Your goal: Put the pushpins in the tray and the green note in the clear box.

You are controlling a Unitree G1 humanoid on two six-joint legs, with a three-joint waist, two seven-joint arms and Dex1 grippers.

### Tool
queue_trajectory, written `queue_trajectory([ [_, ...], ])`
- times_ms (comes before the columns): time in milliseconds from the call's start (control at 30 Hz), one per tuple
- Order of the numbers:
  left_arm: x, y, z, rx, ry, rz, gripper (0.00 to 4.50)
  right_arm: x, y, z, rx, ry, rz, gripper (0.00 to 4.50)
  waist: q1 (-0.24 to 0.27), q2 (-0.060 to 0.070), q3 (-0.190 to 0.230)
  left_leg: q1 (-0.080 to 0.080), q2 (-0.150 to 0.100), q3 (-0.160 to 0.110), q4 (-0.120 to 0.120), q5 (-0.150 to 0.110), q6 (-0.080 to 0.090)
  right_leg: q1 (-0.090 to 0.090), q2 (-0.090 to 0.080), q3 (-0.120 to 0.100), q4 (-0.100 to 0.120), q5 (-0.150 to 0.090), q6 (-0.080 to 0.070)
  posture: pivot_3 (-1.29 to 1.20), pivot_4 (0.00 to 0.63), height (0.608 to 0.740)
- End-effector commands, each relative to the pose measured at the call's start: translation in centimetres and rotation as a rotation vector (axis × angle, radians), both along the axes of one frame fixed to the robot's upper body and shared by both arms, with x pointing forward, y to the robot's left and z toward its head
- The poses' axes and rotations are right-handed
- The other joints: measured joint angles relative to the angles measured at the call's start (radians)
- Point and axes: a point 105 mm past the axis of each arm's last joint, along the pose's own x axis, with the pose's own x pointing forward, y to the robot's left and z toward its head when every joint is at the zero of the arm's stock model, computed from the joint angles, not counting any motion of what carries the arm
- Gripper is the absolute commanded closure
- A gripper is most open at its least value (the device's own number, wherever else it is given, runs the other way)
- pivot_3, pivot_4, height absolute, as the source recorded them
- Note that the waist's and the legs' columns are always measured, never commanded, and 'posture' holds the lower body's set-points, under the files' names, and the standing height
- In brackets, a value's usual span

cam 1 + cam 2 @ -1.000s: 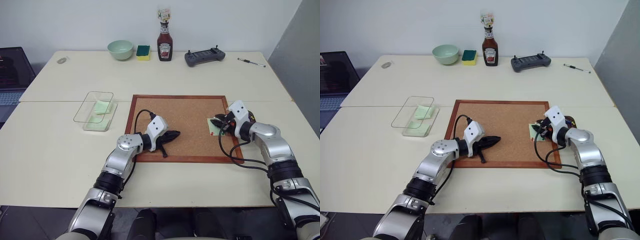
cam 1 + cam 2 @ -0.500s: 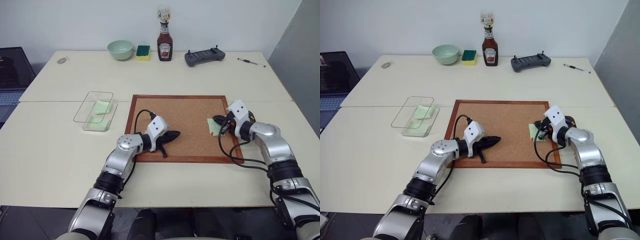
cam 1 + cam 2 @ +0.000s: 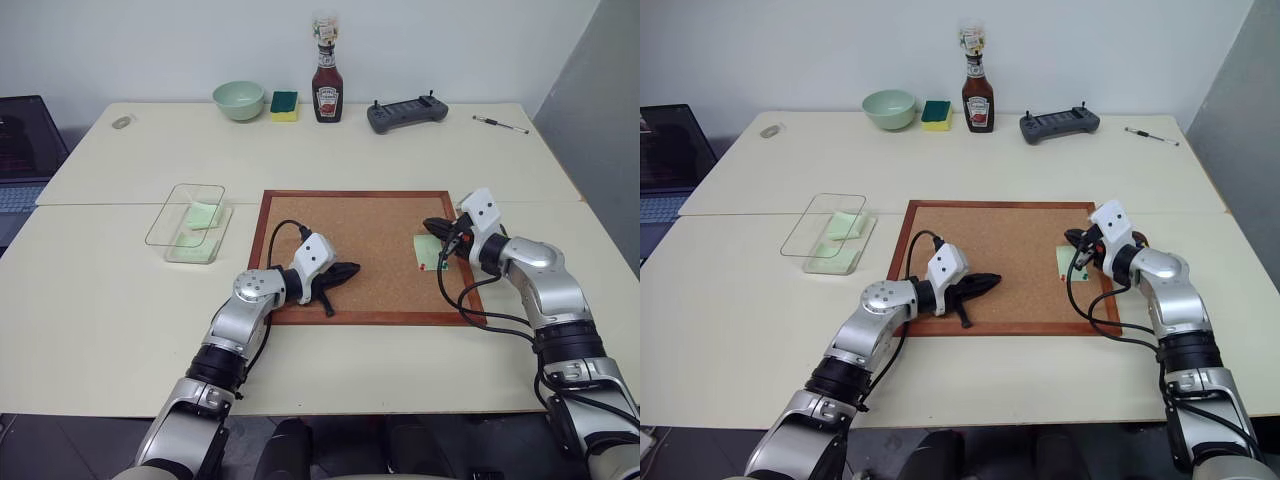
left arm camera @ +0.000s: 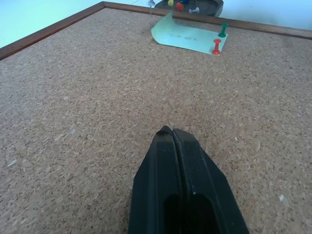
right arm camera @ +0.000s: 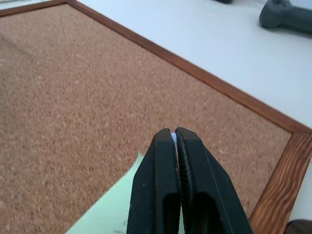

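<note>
Corkboard (image 3: 345, 250): wood-framed, centre of the table; one green note (image 4: 187, 36) on its right part, just under the right gripper.
Pins on that note: a green pushpin (image 4: 223, 30) and a red pushpin (image 4: 216, 47) stand in its edge, so it looks pinned down.
Tray (image 4: 192, 6): dark dish just beyond the board's right frame; several pushpins (image 4: 180, 6) lie in it, yellow, red and white among them.
Clear box (image 3: 188, 222): on the table left of the board, well apart from both arms; pale green slips already lie inside.
Right gripper (image 5: 174, 132): fingers pressed together above the note's upper corner; a sliver of white shows at the tips, probably a white pushpin pinched there, though I cannot tell for sure.
Left gripper (image 4: 172, 131): pressed together, holding nothing, low over bare cork on the board's left part.
Progress, as I judge it: well along. Some pins are binned and some notes boxed.
Left to do: drop whatever the right gripper holds into the tray, pull the green and red pins, then carry the last note to the clear box.
</note>
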Motion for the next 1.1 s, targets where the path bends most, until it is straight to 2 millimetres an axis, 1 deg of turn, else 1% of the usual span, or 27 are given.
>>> queue_trajectory([
  [33,-0.8,-0.6,-0.9,0.016,0.024,-0.030,4.50,-0.3,-0.8,2.2,0.026,-0.068,-0.020,4.48,0.000,0.000,0.000,0.000,0.000,0.000,0.000,0.000,0.000,0.000,0.000,0.000,0.000,0.000,0.000,0.00,0.150,0.740],
  [167,-0.9,-0.6,-0.9,0.018,0.023,-0.033,4.50,-0.6,-2.4,2.9,0.013,-0.072,-0.063,4.48,0.001,0.000,0.000,0.000,0.000,0.000,0.000,0.000,0.000,0.000,0.000,0.000,0.000,0.000,0.000,0.00,0.150,0.740],
  [300,-0.9,-0.6,-1.0,0.017,0.023,-0.033,4.50,-1.3,-5.7,3.0,-0.013,-0.047,-0.159,4.48,0.003,0.000,0.000,0.000,0.000,0.000,0.000,0.000,0.000,0.000,0.000,0.000,0.000,0.000,0.000,0.00,0.150,0.740],
  [400,-1.0,-0.5,-1.0,0.019,0.022,-0.036,4.50,-2.2,-8.3,2.3,-0.065,-0.009,-0.221,4.48,0.004,0.001,0.000,0.000,0.000,0.000,0.000,0.000,0.000,0.000,0.000,0.000,0.000,0.000,0.000,0.00,0.150,0.740],
  [533,-1.1,-0.7,-1.2,0.026,0.019,-0.050,4.50,-3.1,-10.2,1.0,-0.141,0.045,-0.283,4.48,0.002,0.002,-0.001,0.000,0.000,0.001,0.000,0.000,0.000,0.001,0.000,0.001,0.000,0.000,0.000,0.00,0.150,0.740],
  [667,-1.0,-0.9,-1.2,0.024,0.017,-0.055,4.50,-3.2,-10.7,0.4,-0.178,0.055,-0.316,4.48,0.000,0.003,-0.002,0.003,0.000,0.002,0.000,0.000,0.000,0.002,0.000,0.001,0.000,0.000,0.000,0.00,0.150,0.740],
  [767,-1.0,-0.9,-1.2,0.024,0.015,-0.059,4.50,-3.0,-10.8,0.1,-0.189,0.059,-0.321,4.48,0.002,0.003,-0.002,0.005,0.000,0.001,0.000,0.000,0.000,0.005,0.000,0.001,-0.001,0.000,0.000,0.00,0.150,0.740],
  [967,-1.0,-0.9,-1.1,0.029,0.010,-0.060,4.50,-2.3,-10.7,-0.3,-0.215,0.056,-0.324,4.48,0.003,0.003,-0.002,0.006,0.000,0.002,0.000,0.000,0.000,0.005,0.000,0.001,-0.001,0.000,0.000,0.00,0.150,0.740],
  [1033,-1.0,-0.8,-1.1,0.030,0.010,-0.058,4.50,-2.1,-10.5,-0.3,-0.214,0.053,-0.320,4.04,0.003,0.003,-0.002,0.006,0.000,0.001,-0.001,0.000,0.000,0.005,0.000,0.001,-0.001,0.000,0.000,0.00,0.150,0.740],
  [1067,-1.0,-0.7,-1.1,0.030,0.009,-0.058,4.50,-2.0,-10.5,-0.2,-0.211,0.050,-0.319,3.92,0.003,0.003,-0.002,0.006,0.000,0.001,-0.001,0.000,0.000,0.005,0.000,0.001,-0.001,0.000,0.000,0.00,0.150,0.740],
  [1100,-1.0,-0.7,-1.1,0.031,0.009,-0.056,4.50,-1.9,-10.5,-0.1,-0.205,0.047,-0.320,3.70,0.003,0.003,-0.002,0.006,0.000,0.001,-0.001,0.000,0.000,0.005,0.000,0.001,-0.001,0.000,0.000,0.00,0.150,0.740],
])
